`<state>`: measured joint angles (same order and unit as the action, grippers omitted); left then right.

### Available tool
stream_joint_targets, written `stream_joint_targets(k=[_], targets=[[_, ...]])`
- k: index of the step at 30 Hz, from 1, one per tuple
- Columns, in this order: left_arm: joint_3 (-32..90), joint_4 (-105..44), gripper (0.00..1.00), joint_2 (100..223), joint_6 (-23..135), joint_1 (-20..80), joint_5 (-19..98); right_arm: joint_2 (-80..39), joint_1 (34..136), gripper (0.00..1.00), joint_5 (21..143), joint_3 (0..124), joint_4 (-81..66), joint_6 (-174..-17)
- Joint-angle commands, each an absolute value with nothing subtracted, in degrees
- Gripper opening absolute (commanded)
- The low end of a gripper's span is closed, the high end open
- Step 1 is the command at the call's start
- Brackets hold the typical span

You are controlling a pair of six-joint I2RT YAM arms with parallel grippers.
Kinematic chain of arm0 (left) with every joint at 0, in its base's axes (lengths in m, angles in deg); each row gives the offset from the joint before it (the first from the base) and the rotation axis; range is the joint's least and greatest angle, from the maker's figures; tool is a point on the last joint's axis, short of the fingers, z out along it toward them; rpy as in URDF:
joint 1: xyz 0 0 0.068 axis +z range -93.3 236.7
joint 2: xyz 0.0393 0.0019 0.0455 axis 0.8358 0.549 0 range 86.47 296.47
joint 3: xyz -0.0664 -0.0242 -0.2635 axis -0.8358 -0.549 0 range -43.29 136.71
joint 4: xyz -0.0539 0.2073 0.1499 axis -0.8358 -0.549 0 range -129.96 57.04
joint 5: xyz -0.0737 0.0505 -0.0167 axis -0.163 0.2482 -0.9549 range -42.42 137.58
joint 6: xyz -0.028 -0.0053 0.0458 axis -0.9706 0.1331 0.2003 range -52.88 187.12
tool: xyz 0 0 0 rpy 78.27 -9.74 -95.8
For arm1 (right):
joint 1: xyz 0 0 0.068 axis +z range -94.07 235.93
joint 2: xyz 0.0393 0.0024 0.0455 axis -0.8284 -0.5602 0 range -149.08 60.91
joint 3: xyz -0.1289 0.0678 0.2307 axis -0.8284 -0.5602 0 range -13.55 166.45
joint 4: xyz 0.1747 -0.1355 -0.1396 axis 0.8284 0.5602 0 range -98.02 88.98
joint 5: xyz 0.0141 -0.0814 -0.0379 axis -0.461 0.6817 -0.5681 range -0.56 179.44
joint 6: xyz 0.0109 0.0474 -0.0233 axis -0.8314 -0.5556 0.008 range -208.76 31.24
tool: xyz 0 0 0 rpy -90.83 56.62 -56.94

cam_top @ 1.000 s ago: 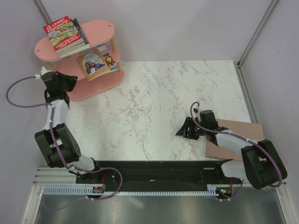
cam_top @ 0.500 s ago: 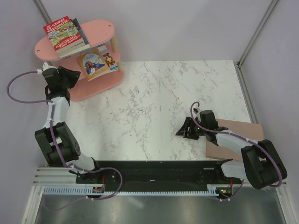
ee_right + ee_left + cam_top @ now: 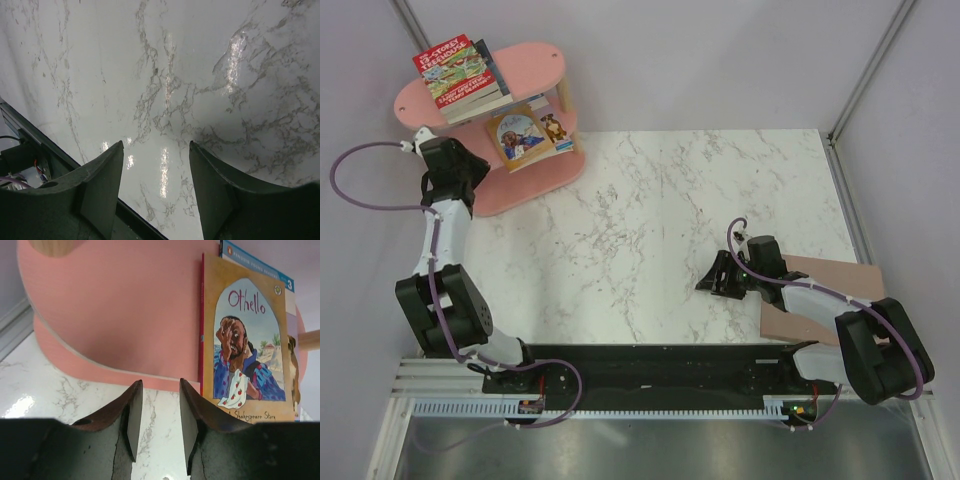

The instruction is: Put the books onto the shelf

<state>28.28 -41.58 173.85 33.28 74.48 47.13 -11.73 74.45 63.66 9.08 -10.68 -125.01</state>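
Note:
The pink three-tier shelf (image 3: 535, 60) stands at the far left corner of the table. A red treehouse book (image 3: 453, 70) lies on top of a small stack on its top board. On the middle board rest the orange-tan Othello book (image 3: 517, 135) and the puppy book (image 3: 556, 128). My left gripper (image 3: 468, 180) hovers at the shelf's left end, open and empty. In the left wrist view its fingertips (image 3: 159, 385) point at the pink board (image 3: 125, 315), with the Othello book (image 3: 245, 340) to the right. My right gripper (image 3: 710, 280) is open and empty low over the marble (image 3: 156, 145).
A flat brown board (image 3: 830, 295) lies at the right edge under my right arm. The white marble table (image 3: 670, 210) stretches between the arms. Walls close in behind and beside the shelf. A wooden shelf post (image 3: 310, 339) shows at the right of the left wrist view.
My left gripper went from shut to open and moved slightly back and right along the shelf's left end. The right arm stayed still.

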Motion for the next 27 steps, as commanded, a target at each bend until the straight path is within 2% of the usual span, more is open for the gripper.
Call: stream_joint_targets(k=[1, 27], targets=[[32.20, -44.03, 0.45, 173.05, 37.50, 74.02, 53.37, -13.26, 74.56, 0.64, 65.36, 7.45, -9.51, -124.10], [36.42, -46.49, 0.45, 180.51, 42.24, 67.17, 58.21, -13.18, 74.56, 0.64, 65.36, 7.10, -9.87, -124.10]])
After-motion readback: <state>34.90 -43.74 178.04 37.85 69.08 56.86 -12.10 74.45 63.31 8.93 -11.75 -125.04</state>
